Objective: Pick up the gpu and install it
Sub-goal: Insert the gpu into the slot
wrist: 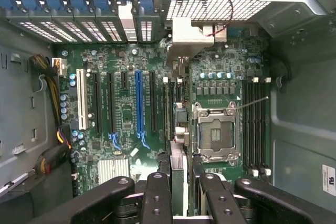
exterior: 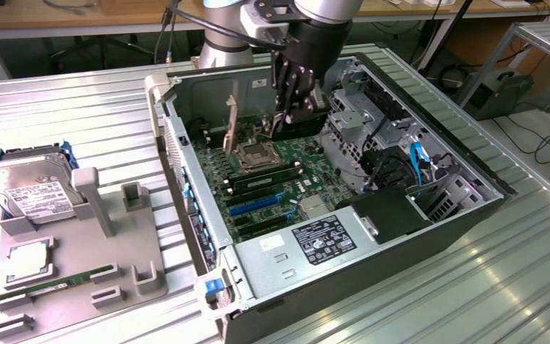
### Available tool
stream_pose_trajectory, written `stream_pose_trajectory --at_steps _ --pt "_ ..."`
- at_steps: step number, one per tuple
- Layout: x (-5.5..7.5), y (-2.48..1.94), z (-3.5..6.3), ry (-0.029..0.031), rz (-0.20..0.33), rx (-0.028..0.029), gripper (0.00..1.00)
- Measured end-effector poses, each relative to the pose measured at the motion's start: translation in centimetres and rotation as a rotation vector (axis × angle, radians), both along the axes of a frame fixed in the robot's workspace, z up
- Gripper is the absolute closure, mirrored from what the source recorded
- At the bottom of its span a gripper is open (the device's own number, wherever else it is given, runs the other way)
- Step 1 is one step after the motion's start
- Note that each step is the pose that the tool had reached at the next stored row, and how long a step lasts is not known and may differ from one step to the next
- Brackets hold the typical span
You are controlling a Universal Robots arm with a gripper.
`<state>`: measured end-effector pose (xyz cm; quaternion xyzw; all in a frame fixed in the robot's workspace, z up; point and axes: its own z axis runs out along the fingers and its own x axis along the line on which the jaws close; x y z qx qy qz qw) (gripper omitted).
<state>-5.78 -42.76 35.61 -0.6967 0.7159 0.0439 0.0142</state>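
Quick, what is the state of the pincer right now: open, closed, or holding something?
Pincer: closed on the gpu, holding it edge-on over the motherboard.

Silver-and-grey arm, black claw

The arm (exterior: 325,8) is a smooth, round tube of brushed silver metal, joined to fat cylindrical joint housings in pale grey with a slight blue tint. A blocky matt-black wrist body sits below that, and the claw (exterior: 292,118) grows out of it as slim, jointed black links. In the wrist view the claw (wrist: 182,178) shows four thick black bars with rounded ends. The two inner fingers (wrist: 156,198) are narrow and straight, the outer bars broader and slanted. Each carries small round pin or screw heads that catch a dull grey shine.
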Motion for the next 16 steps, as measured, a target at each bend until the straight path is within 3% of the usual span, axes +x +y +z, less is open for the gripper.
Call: stream_pose_trajectory --at_steps 16 --pt "-0.19 -0.15 -0.25 0.0 0.0 0.0 0.74"
